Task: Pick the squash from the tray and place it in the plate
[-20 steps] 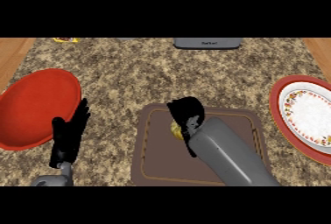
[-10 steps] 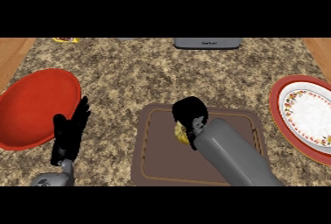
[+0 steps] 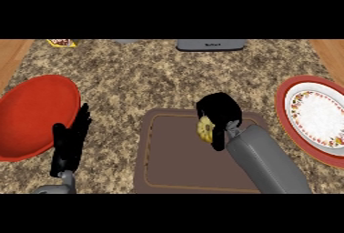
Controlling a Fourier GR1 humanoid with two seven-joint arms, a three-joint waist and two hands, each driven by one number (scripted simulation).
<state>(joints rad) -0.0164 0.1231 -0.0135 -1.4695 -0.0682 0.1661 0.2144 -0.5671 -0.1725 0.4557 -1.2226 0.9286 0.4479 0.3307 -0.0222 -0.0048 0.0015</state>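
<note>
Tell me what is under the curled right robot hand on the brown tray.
A yellow squash shows beneath the black right robot hand, over the brown rectangular tray. Its fingers curl round it, hiding most of it and any contact with the tray.

Single head view, steeply down onto the counter (image 3: 168, 77), near.

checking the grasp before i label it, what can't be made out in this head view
- Yellow squash: mostly hidden under the curled right robot hand; its shape is unclear.
- Patterned item at the counter's far left: cut off by the top edge.
- Grey appliance: only its front edge shows.
</note>
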